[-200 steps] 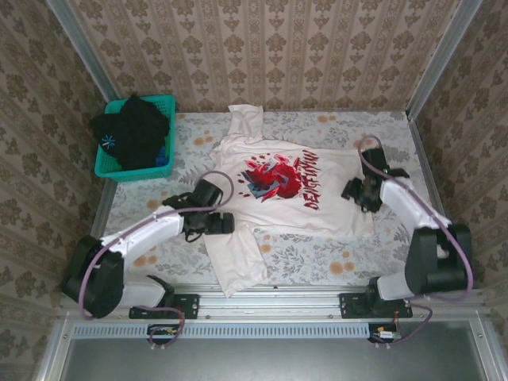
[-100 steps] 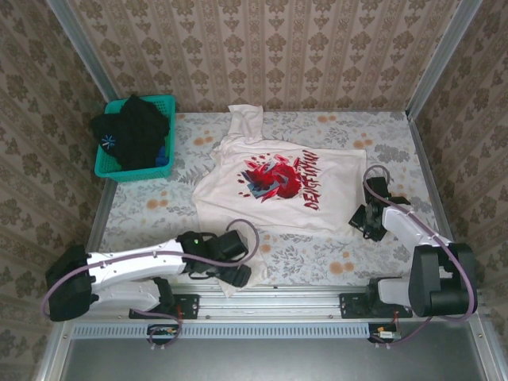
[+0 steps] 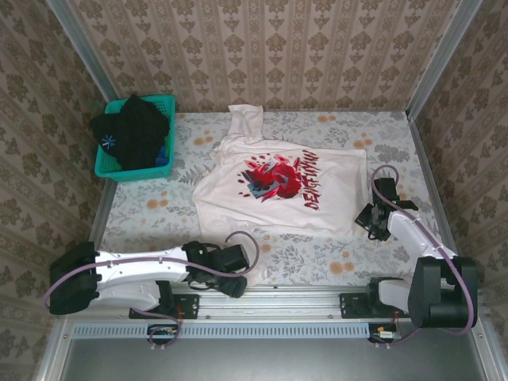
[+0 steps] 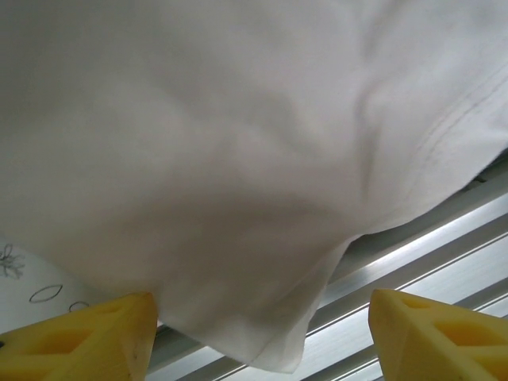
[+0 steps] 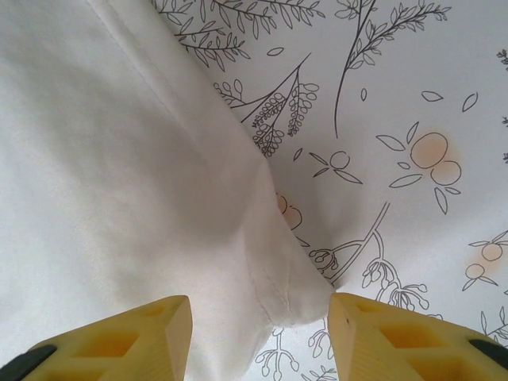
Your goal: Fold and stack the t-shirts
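White t-shirt: left gripper jaws apart, its corner between them; right gripper likewise open. Close fully on cloth before lifting.

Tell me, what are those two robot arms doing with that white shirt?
It looks like they are getting ready to fold it. The white t-shirt with the red-and-black picture lies spread out on the flowery table. The left gripper is at the shirt's near corner by the table's front edge, the right gripper at its right corner. Both have open jaws with cloth between them, not pinched yet. A teal basket at the back left holds dark clothes.
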{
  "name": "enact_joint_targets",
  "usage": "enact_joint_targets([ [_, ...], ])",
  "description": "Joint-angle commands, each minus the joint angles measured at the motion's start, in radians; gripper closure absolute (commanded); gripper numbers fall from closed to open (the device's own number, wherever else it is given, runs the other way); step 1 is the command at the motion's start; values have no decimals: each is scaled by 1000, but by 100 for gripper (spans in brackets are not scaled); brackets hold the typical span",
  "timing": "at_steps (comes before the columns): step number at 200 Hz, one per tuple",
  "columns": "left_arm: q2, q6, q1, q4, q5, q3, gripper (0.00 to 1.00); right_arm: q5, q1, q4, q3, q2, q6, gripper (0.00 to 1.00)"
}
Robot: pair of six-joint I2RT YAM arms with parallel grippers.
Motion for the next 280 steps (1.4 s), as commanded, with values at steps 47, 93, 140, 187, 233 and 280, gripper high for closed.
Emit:
enact_joint_targets([
  [47,120,-76,-9,55,55,-35,48,-30,-4,20,-35,1,-6,52],
  [93,73,-25,11,-6,16,27,83,-33,-4,26,-49,-18,-3,77],
  [140,-94,70,128,-130,-36,111,100,-23,-4,-18,-24,-63,-15,100],
  [187,-225,269,329,-298,-64,304,100,-11,-4,-130,45,-188,-18,100],
  [233,-248,383,461,-366,-74,391,100,-12,-4,-213,69,-292,-17,100],
  [280,20,581,686,-232,-35,595,100,-5,-8,-129,175,-114,-40,100],
])
